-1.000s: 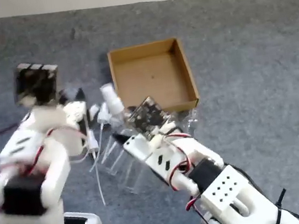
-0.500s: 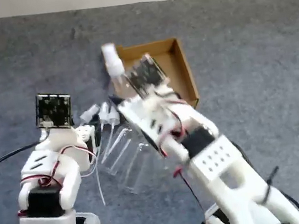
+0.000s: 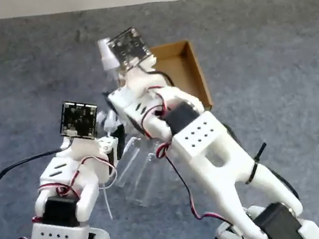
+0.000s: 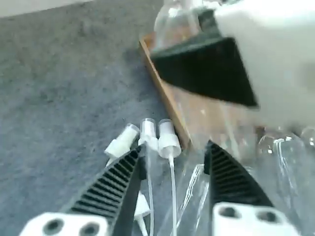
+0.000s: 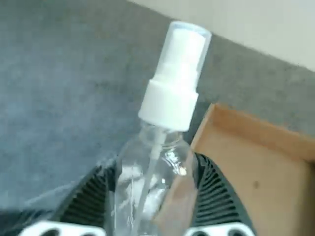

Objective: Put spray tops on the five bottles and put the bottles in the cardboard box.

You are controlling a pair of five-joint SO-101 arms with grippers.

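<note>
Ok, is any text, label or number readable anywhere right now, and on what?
No text can be read.
The bottle in the right hand is clear glass and no label shows.
The cardboard box has plain faces with no print.
The circuit boards on the wrists carry marks too small to read.

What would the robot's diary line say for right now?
right gripper: shut on capped bottle, near cardboard box | left gripper: open, near loose spray tops

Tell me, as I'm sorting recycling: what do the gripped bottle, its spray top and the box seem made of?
Bottle: transparent, with glossy highlights; plastic or glass, unclear. Spray top: opaque white, smooth, likely plastic. Box: matte brown, thin walls, apparently cardboard.
</note>
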